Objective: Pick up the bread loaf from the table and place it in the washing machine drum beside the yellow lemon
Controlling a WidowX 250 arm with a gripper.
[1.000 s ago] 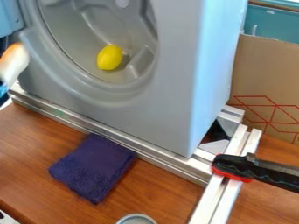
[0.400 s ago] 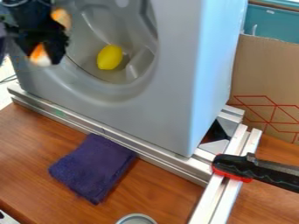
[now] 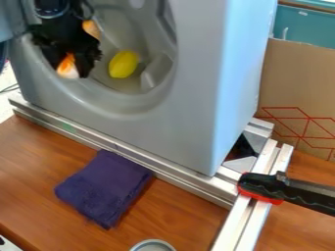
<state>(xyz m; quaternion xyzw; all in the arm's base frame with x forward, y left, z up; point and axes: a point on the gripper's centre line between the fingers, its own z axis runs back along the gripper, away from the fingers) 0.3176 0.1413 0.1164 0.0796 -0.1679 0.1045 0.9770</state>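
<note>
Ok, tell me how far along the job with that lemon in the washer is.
Done: the gripper is at the opening of the washer, near the lemon. In hand: nothing that I can see; its fingers look open. Left: apparently any handling of the lemon, which lies ungripped inside the drum.

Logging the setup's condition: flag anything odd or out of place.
The yellow lemon-like object near the gripper looks odd: it lies in the drum of a washer-like machine, where laundry would be expected. No spill or damage shows.
</note>
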